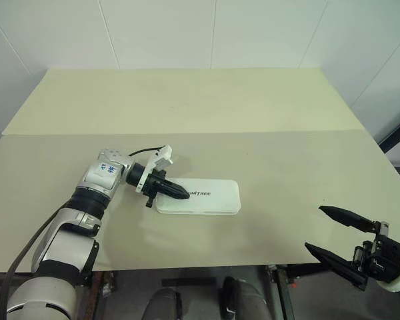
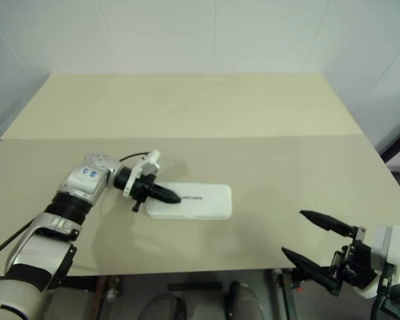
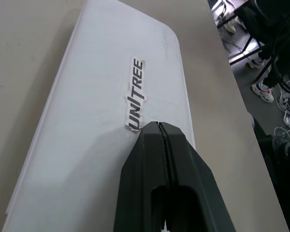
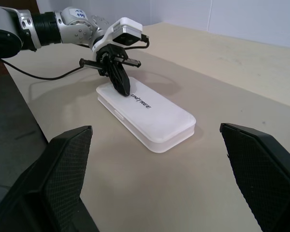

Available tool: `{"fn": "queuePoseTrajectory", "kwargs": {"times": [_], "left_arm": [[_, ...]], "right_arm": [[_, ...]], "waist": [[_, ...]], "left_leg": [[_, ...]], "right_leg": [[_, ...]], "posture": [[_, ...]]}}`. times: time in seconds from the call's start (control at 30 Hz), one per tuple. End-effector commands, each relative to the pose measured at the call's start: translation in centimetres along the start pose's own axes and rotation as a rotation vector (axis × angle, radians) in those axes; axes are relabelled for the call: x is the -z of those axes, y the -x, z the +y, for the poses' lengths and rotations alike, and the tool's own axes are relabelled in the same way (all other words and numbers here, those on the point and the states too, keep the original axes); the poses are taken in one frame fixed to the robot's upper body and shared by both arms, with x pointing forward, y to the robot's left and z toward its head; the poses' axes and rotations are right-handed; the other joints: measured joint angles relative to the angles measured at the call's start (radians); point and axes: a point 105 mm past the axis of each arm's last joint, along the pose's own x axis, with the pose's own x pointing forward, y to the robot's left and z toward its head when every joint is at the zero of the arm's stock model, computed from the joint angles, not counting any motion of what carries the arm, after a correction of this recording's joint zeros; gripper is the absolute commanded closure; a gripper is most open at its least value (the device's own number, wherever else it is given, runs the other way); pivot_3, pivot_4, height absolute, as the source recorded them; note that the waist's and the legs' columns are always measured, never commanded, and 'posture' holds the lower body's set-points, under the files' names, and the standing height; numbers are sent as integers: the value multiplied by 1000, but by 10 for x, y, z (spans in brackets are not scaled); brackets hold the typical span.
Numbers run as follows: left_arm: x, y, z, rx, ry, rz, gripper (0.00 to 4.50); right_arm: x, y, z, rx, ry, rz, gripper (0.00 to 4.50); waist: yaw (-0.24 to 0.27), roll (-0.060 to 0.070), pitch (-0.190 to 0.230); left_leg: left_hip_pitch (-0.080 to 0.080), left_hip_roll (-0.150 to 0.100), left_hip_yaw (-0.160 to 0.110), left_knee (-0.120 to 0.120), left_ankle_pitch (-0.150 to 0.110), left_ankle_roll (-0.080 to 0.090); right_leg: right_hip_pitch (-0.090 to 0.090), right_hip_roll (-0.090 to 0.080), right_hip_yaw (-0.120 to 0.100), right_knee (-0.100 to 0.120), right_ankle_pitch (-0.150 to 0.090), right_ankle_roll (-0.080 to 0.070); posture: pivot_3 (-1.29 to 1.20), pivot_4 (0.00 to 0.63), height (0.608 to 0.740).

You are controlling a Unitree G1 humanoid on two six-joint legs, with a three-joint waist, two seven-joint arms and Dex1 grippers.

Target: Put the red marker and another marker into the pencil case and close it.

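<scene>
With the white pencil case lying lid-up near the middle of the desk, your left tool pressed its shut tips on the lid's left end, so you needed steady downward pressure there, while your right tool hung wide and empty well right of the case.

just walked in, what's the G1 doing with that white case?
The pencil case lies flat on the table with its lid facing up. The left gripper, fingers shut together, has its tips on the lid beside the black lettering, apparently pressing it closed. The right gripper is open and empty, off to the right near the table's front edge, well apart from the case. No markers lie on the table.
</scene>
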Motion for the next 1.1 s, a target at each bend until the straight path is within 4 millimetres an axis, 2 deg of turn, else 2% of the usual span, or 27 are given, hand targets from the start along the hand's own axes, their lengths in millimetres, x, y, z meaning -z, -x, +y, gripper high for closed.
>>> {"fn": "queuePoseTrajectory", "kwargs": {"times": [0.03,0.13,0.27,0.37,0.53,0.7,0.8,0.9,1.1], "left_arm": [[24,-7,2,-16,34,63,4484],[15,-6,3,-42,3,20,4484],[-23,2,-10,-4,-153,-192,4484],[-41,8,-11,-30,-149,-331,4484],[-51,17,-10,-92,-191,-446,4484],[-62,35,-24,-91,-278,-631,4484],[-60,40,-28,-87,-287,-660,4484],[-55,41,-29,-91,-304,-630,3893],[-38,45,-31,-96,-348,-551,1888]], "right_arm": [[-1,0,0,-8,21,-13,0],[1,0,-2,-6,22,-11,0],[3,-1,-3,0,21,-3,0],[3,-4,-6,-2,23,-2,0],[2,-9,-9,-10,26,0,0],[1,-18,-14,-49,24,0,0],[-2,-26,-20,-74,38,-4,0],[-4,-33,-26,-98,51,-3,0],[-12,-44,-39,-148,76,3,0]], "waist": [[0,1,-1],[1,4,-3],[2,4,-3],[3,3,-1],[3,3,-1],[0,2,-1],[1,2,-1],[1,2,-1],[1,3,-1]], "left_leg": [[0,0,0,0,0,0],[0,1,0,0,0,-1],[0,0,0,0,1,-1],[-2,0,-2,1,1,-1],[-2,-1,-2,1,0,-1],[-2,0,-1,1,0,0],[-2,-1,-1,1,0,0],[-2,-1,-2,1,0,0],[-2,-1,-1,1,0,0]], "right_leg": [[0,0,0,0,-1,0],[-1,0,0,2,-2,-1],[-3,0,0,3,-1,-1],[-6,0,0,4,-1,0],[-6,0,-1,4,0,0],[-6,0,-1,4,0,1],[-6,0,0,2,0,1],[-6,0,-1,2,0,1],[-6,0,-1,2,0,1]], "posture": [[0,150,740],[0,150,740],[0,150,740],[0,150,740],[0,150,740],[0,150,740],[0,150,740],[0,150,740],[0,150,740]]}}
